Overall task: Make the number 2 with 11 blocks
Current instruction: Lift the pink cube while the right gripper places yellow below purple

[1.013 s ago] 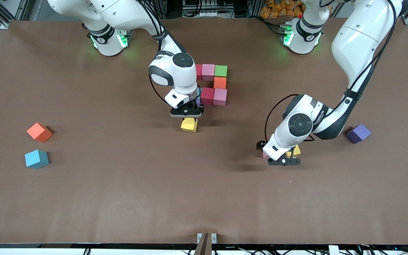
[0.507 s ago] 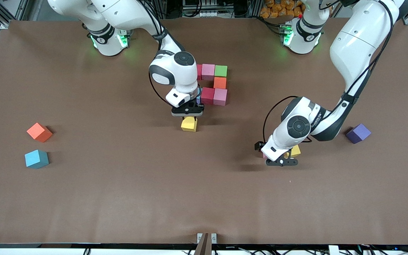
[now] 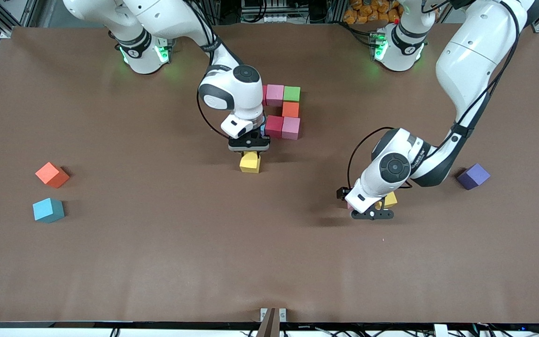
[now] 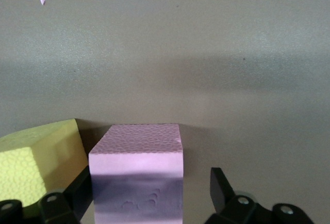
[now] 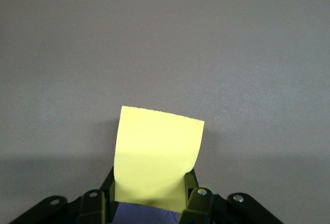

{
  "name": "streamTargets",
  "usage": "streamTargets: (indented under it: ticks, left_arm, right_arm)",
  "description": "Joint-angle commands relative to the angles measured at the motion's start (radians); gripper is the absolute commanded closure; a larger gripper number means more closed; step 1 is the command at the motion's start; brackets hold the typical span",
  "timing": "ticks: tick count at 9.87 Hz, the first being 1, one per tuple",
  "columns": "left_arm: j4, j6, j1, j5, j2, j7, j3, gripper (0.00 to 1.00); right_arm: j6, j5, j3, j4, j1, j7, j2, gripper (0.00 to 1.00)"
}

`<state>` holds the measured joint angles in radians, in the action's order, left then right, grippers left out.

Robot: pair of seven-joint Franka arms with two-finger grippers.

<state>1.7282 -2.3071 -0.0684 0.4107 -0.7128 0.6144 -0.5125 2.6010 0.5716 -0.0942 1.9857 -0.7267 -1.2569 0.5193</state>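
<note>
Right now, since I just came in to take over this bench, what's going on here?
Two arms are laying out coloured blocks into a digit. The right gripper is shut on a yellow block beside the partial figure of red, pink, green and orange cubes. The left gripper, jaws open, straddles a pink block beside another yellow block. Purple, orange and blue blocks lie loose.

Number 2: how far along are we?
Done: the upper part of the number 2, with six cubes showing; the right arm hides the rest. In hand: the right hand is shut on a yellow block beside it; the left hand is open around a pink block. Left: the lower rows. The orange-red block, light blue block and purple block lie loose.
</note>
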Motion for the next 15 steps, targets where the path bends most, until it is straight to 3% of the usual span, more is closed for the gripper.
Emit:
streamTargets:
  ticks: [1, 4, 5, 10, 12, 15]
  left_arm:
    - [0.005, -0.009, -0.002, 0.022, 0.006, -0.01, 0.0, 0.24]
    - [0.005, 0.005, -0.014, 0.022, 0.016, -0.042, 0.0, 0.87]
    - [0.004, 0.02, -0.016, 0.022, 0.041, -0.051, 0.0, 1.0]
    - [-0.002, 0.074, -0.048, 0.02, 0.121, -0.081, -0.003, 1.0]
    - [-0.002, 0.074, -0.062, 0.019, 0.143, -0.087, -0.003, 1.0]
    - [-0.007, 0.074, -0.102, 0.008, 0.18, -0.087, -0.004, 1.0]
  right_arm:
    - [-0.001, 0.022, 0.007, 0.027, -0.029, -0.065, -0.005, 0.77]
    - [-0.015, 0.022, 0.005, 0.036, -0.031, -0.076, -0.008, 0.77]
    - [-0.015, 0.022, 0.005, 0.036, -0.042, -0.082, -0.008, 0.77]
    - [-0.016, 0.022, 0.005, 0.045, -0.043, -0.082, -0.008, 0.77]
    - [-0.016, 0.022, 0.005, 0.045, -0.043, -0.084, -0.008, 0.67]
    - [-0.016, 0.021, 0.004, 0.042, -0.039, -0.093, -0.008, 0.04]
